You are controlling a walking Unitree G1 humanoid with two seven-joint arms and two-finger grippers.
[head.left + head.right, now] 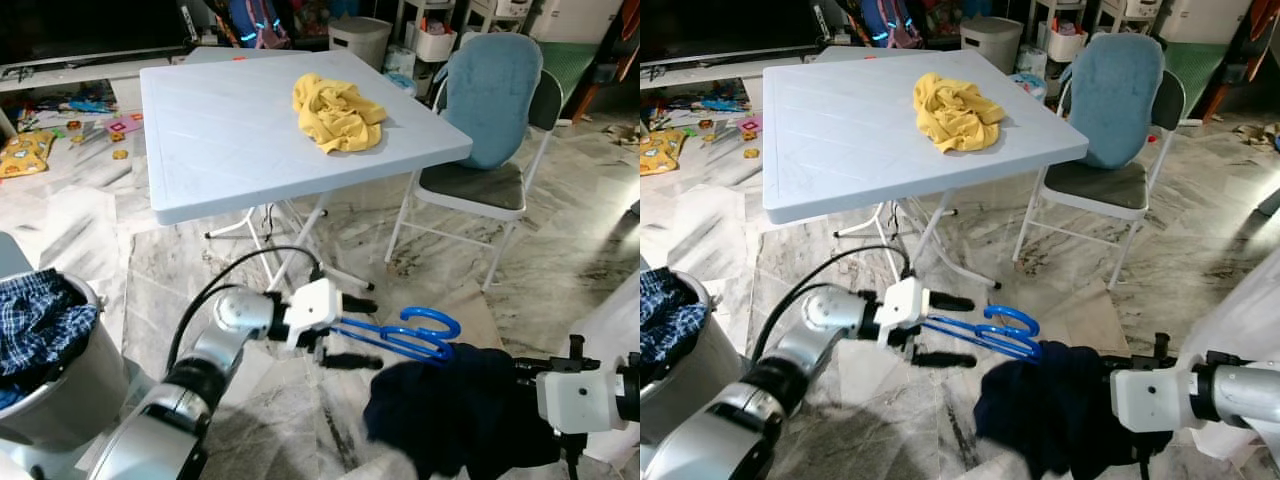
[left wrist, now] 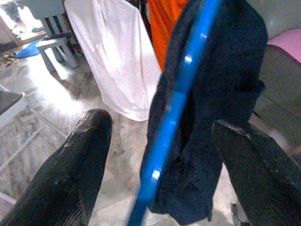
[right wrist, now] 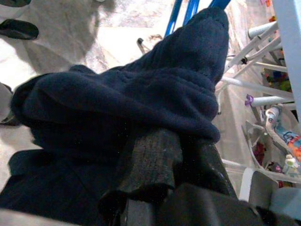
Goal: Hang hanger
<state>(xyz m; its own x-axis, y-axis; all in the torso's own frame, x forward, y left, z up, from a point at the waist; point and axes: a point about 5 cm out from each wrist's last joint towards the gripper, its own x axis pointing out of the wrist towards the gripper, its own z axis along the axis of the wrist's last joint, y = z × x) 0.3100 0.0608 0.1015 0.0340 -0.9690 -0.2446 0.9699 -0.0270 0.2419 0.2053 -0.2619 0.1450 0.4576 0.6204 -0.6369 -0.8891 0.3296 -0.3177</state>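
Note:
A blue plastic hanger (image 1: pixel 412 335) lies level above the floor, its far end buried in a dark navy garment (image 1: pixel 450 410). My left gripper (image 1: pixel 378 334) is open, one black finger above and one below the hanger's bare end. In the left wrist view the hanger (image 2: pixel 176 108) runs between the two spread fingers (image 2: pixel 80 160) without touching either. My right gripper (image 3: pixel 178 157) comes in from the right and is shut on a fold of the navy garment (image 3: pixel 141 94). Its fingertips are buried in the cloth.
A white folding table (image 1: pixel 230 140) with a crumpled yellow cloth (image 1: pixel 338 112) stands ahead, a blue-cushioned chair (image 1: pixel 490 110) to its right. A grey laundry basket (image 1: pixel 60 385) holding plaid cloth stands at my left. White cloth (image 2: pixel 117 61) and orange cloth (image 2: pixel 162 23) hang nearby.

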